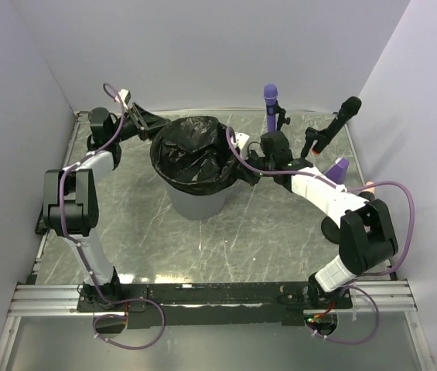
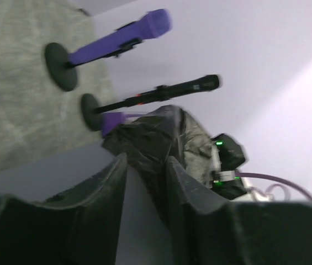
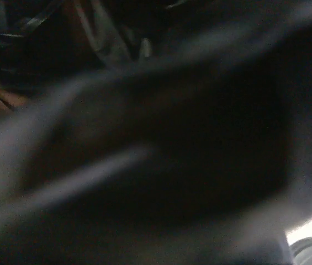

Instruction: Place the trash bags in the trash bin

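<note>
Thin, floppy bag [image 1: 195, 154] draped over the bin [image 1: 199, 205] mouth; grab bunched film at the rim. The left gripper [image 1: 150, 126] is narrow, but opening, not pinching the bag. For the right gripper [image 1: 247, 164] it's all blur, can't tell.

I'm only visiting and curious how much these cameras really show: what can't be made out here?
Top view: the black trash bag drapes over the trash bin's mouth, hiding its inside.
Right wrist view: nearly all dark blur, so whether the right gripper is open or shut cannot be told.
Left wrist view: bag plastic lies between the left gripper's fingers, but they stand apart, not pinching it.
</note>
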Controlling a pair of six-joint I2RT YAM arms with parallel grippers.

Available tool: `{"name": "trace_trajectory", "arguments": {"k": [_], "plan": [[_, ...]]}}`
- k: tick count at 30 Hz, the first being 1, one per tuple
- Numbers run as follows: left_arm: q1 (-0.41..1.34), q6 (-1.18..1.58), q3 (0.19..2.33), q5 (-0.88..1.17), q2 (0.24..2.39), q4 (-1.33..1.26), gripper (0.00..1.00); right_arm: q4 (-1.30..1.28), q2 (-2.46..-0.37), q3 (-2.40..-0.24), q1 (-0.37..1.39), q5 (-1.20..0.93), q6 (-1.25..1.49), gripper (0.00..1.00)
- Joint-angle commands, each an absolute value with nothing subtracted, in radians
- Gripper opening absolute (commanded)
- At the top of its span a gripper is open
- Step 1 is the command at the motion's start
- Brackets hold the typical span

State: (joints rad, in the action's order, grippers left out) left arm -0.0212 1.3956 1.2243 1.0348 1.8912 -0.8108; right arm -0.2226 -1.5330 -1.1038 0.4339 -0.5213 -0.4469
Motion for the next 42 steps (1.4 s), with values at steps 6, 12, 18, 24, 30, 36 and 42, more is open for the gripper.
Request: {"name": "trace_trajectory", "arguments": {"k": [6,12,18,24,30,36,42], "plan": [[-0.164,1.161,1.152,1.121,1.732,-0.651,0.49,-0.186,-1.532,-1.081,0.436,-0.523,-0.457,0.0],[-0.227,0.993,1.132,1.206,1.623,-0.438,0.53,-0.29,-1.506,-1.163,0.436,-0.492,-0.459,0.4],[-0.212,1.147,0.907,1.19,1.534,-0.777,0.56,-0.396,-1.425,-1.192,0.434,-0.459,-0.506,0.56],[-0.209,1.415,0.842,1.201,1.621,-1.13,0.53,-0.517,-1.394,-1.235,0.433,-0.403,-0.508,0.57],[-0.196,1.828,0.828,1.224,1.736,-1.632,0.49,-0.632,-1.425,-1.325,0.433,-0.376,-0.514,0.58],[-0.186,2.025,0.853,1.206,1.796,-1.863,0.42,-0.669,-1.459,-1.373,0.433,-0.379,-0.532,0.57],[-0.16,2.033,0.862,1.224,1.793,-1.862,0.4,-0.652,-1.47,-1.381,0.433,-0.371,-0.532,0.58]]}}
